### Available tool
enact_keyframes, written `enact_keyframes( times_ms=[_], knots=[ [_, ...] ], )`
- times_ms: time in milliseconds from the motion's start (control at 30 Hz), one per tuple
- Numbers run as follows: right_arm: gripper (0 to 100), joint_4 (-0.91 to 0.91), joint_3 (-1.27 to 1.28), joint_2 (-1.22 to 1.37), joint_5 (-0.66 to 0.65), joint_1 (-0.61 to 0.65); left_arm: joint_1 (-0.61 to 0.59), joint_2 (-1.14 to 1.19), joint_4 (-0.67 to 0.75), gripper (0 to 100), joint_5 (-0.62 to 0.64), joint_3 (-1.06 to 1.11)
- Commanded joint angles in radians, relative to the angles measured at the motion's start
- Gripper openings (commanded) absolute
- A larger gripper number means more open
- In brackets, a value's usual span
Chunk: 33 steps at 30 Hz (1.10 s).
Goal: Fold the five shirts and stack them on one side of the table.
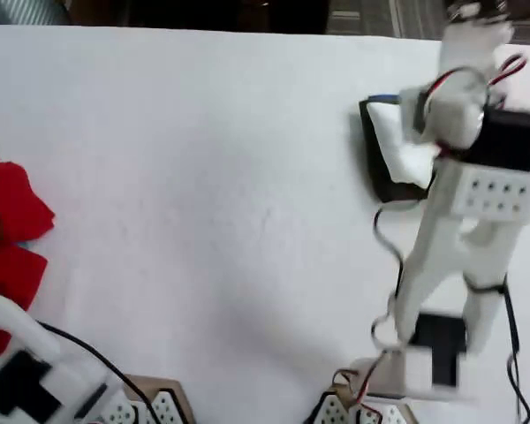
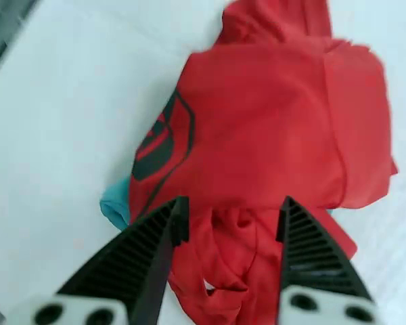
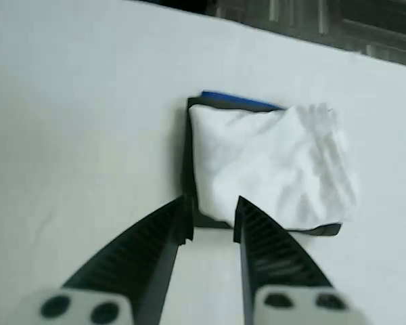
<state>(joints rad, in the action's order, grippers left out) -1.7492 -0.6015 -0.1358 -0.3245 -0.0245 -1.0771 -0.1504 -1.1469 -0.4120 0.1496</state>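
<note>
Two robot arms work at a white tabletop [image 1: 203,177] seen from above. The left arm [image 1: 26,362] sits at the near left corner, beside a crumpled red shirt [image 1: 13,221] that lies at the tabletop's left edge and runs partly out of the high view. The right arm [image 1: 459,221] stretches up the right side, its upper part over a small pile of folded shirts [image 1: 393,150] toward the far right of the tabletop. The red shirt and the pile are well apart, with bare white surface between them.

From the left wrist, the left pincer [image 2: 233,206] is spread wide and grips nothing. Its two black ribbed fingers [image 2: 149,250] are set to either side of a bunched fold of the red shirt. The shirt is loosely heaped, not folded, with a black emblem [image 2: 159,139] showing. A bit of teal cloth [image 2: 115,200] peeks out from under one edge.

From the right wrist, the right pincer [image 3: 210,203] is slightly parted and grips nothing. Its tips are just beside a corner of the pile. A folded white shirt [image 3: 271,166] is on top, a black shirt [image 3: 188,162] shows as a dark border beneath it, and a thin blue edge [image 3: 240,99] shows along the pile's far side.
</note>
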Motion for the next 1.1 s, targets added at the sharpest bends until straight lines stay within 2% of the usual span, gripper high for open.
enact_keyframes(
  times_ms=[0,267,467,533,633,700,867,1067],
  knots=[
    [10.6,-0.019,0.358,-0.271,0.006,0.065,-0.018,0.196,-0.130,23,-0.009,-0.288],
    [10.5,-0.019,0.657,-0.539,0.006,0.076,-0.020,0.566,-0.367,23,-0.083,-0.680],
    [10.5,-0.019,0.730,-0.593,0.006,0.076,0.023,0.723,-0.592,23,-0.167,-0.846],
    [10.5,-0.018,0.747,-0.593,0.006,0.076,0.046,0.743,-0.640,19,-0.186,-0.862],
    [10.6,-0.012,0.763,-0.595,0.006,0.074,0.061,0.738,-0.635,1,-0.180,-0.854],
    [10.7,-0.012,0.767,-0.598,0.006,0.074,0.071,0.732,-0.637,4,-0.149,-0.855],
    [10.8,0.019,0.783,-0.595,0.006,0.074,0.132,0.661,-0.640,3,-0.092,-0.854],
    [10.6,0.216,0.976,-0.595,0.006,0.074,0.324,0.428,-0.640,3,0.000,-0.852]
  ],
)
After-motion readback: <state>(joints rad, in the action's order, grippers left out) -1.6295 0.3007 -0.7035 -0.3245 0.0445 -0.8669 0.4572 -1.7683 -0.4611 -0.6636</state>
